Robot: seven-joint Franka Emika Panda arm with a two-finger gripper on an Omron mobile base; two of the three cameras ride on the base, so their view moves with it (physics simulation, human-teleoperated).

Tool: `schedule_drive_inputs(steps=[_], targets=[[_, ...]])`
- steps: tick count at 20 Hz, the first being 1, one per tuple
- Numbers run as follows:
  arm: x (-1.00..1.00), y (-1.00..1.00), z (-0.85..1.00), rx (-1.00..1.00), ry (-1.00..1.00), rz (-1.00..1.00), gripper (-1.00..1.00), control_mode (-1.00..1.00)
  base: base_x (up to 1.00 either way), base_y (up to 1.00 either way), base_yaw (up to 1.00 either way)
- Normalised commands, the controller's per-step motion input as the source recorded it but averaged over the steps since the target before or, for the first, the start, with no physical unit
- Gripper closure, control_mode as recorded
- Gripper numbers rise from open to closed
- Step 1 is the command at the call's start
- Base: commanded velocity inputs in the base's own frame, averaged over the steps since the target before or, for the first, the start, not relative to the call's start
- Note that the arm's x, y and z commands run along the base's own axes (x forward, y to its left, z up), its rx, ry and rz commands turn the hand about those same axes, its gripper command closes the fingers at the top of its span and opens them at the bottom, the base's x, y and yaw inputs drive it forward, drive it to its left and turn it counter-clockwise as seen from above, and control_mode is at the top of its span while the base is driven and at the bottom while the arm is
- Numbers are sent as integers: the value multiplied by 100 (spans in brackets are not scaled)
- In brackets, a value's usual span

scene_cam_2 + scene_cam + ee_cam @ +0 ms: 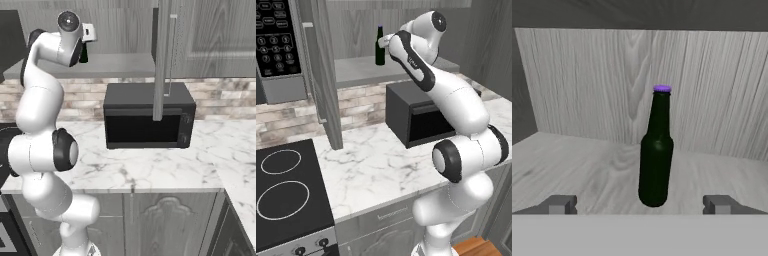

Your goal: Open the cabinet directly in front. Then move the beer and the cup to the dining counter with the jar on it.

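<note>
The cabinet stands open, its left door (323, 75) and right door (161, 60) swung out towards me. On its grey shelf (356, 70) the beer (379, 47) stands upright, a dark bottle with a purple cap (656, 155). My gripper (384, 41) is at shelf height just in front of the bottle. In the hand view it is open (640, 204), the fingertips (560, 204) wide apart on either side of the bottle's base and short of it, holding nothing. The cup, the dining counter and the jar are out of view.
A black microwave (416, 117) sits on the marble worktop (371, 165) below the shelf, under my arm. A black cooktop (286, 190) adjoins at the left, with a keypad appliance (276, 40) above it. The right door hangs in front of the microwave (145, 117).
</note>
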Motion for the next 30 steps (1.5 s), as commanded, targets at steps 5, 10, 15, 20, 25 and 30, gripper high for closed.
schedule_drive_inputs(steps=[5,10,15,20,25,30], targets=[[39,7,-2,0,0,-1,-100,-100,0,0,0],[40,20,0,0,0,-5,-100,-100,0,0,0],[43,11,0,0,0,-3,-100,-100,0,0,0],[20,0,0,0,1,0,-100,-100,0,0,0],[21,0,0,0,0,0,-100,-100,0,0,0],[14,0,0,0,0,0,-100,-100,0,0,0]])
